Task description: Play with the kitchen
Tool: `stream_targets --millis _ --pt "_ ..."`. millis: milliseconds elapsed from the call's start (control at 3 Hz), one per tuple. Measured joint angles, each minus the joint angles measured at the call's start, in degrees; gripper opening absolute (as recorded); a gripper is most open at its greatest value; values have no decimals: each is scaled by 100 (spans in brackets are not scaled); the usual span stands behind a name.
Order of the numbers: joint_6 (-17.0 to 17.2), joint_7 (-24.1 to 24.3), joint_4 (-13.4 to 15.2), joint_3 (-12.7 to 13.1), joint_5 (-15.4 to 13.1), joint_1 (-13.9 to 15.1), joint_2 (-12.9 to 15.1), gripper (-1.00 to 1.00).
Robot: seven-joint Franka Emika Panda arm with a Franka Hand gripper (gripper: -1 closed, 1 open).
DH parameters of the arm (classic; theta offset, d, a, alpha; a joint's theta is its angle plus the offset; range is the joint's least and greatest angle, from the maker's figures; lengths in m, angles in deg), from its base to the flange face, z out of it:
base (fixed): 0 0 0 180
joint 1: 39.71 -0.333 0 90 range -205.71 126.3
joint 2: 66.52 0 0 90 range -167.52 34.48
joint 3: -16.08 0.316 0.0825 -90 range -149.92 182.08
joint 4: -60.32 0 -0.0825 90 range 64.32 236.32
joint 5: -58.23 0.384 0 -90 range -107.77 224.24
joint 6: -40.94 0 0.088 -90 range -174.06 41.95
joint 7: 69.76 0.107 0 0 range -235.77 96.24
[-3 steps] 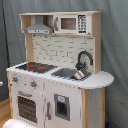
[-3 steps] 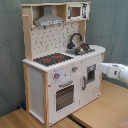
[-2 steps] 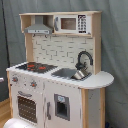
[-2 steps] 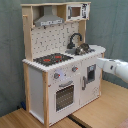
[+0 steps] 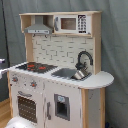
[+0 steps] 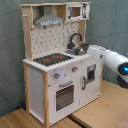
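Observation:
The kitchen [image 5: 55,85] [image 6: 57,75] is a tall white and light-wood toy, and it fills both exterior views. It has a grey hood [image 5: 39,26], a black-red hob [image 5: 36,66] [image 6: 52,59], a sink [image 5: 67,73] with a black arched faucet [image 5: 85,56] [image 6: 75,39], and an oven door [image 6: 64,96] under knobs. In the second exterior view my white arm [image 6: 111,60] reaches in from the second exterior view's right. Its gripper [image 6: 83,48] is in front of the kitchen, still short of the counter and faucet. In the first exterior view the gripper's white tip shows at the left edge, level with the hob.
The kitchen stands on a light-wood floor [image 6: 100,112] before a grey curtain [image 5: 116,45]. A microwave [image 5: 69,23] sits on the upper shelf. A rounded side shelf [image 5: 100,78] juts out beside the sink. A white rounded shape [image 5: 17,123] shows at the first exterior view's bottom left.
In the second exterior view my arm has stretched leftward from the right edge towards the kitchen, and its end is still in the air in front of it. The kitchen has not moved.

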Motion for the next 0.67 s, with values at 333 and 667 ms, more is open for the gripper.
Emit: stream_targets --millis 333,667 --pt "9 2 -363 -156 94 602 79 100" --pt "53 4 -675 -260 306 1120 161 100"
